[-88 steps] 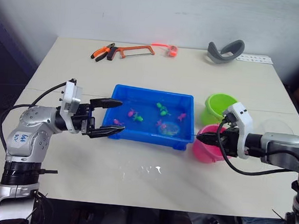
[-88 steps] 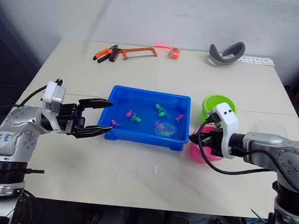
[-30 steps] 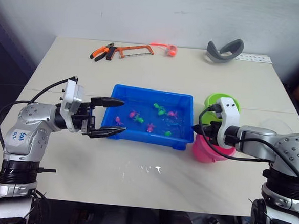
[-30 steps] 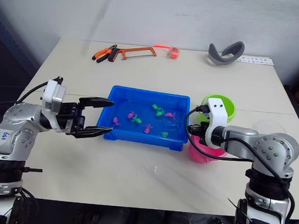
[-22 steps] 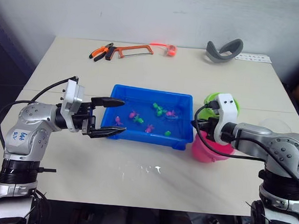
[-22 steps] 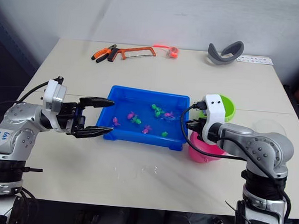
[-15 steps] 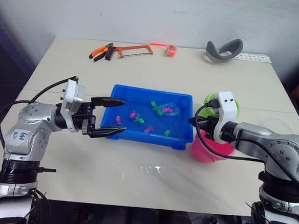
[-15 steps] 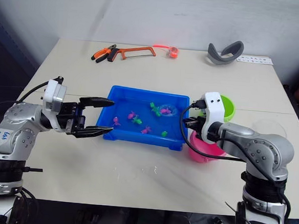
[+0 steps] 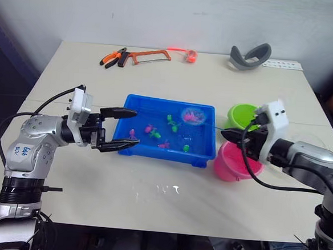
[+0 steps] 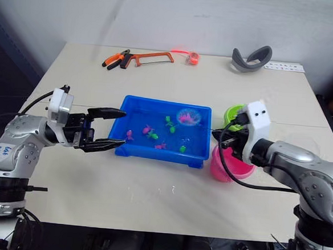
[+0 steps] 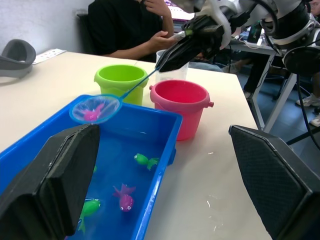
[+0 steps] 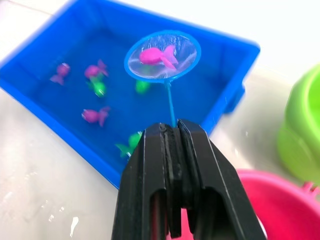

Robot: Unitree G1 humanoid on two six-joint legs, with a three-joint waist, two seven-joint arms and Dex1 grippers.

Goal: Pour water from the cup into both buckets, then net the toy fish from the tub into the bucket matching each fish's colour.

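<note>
A: Where is the net (image 12: pixel 162 55) held?

B: Its thin handle is pinched in the closed fingers of the right gripper (image 12: pixel 172 142), and the hoop is raised above the far right corner of the blue tub (image 9: pixel 204 160). A pink fish (image 12: pixel 157 56) is seen lying in the mesh.

A: And the buckets?

B: The pink bucket (image 9: pixel 235 162) is set just beside the tub's right end, below the right gripper; the green bucket (image 9: pixel 245 116) is placed just behind it. The clear cup (image 11: pixel 170 66) is partly seen behind the buckets.

A: The left gripper (image 9: pixel 120 130)?

B: It is held wide open at the tub's left end, with nothing gripped.

A: What could be spoiled from here?

B: The fish could be tipped out if the hoop is tilted or swung sharply on the way over, since the mesh looks shallow. It could also be dropped into the green bucket by mistake, as the two pails are nearly touching. The pink bucket might be knocked by the right arm, which is very near its rim. More green and pink fish (image 12: pixel 93 115) are left in the tub.
</note>
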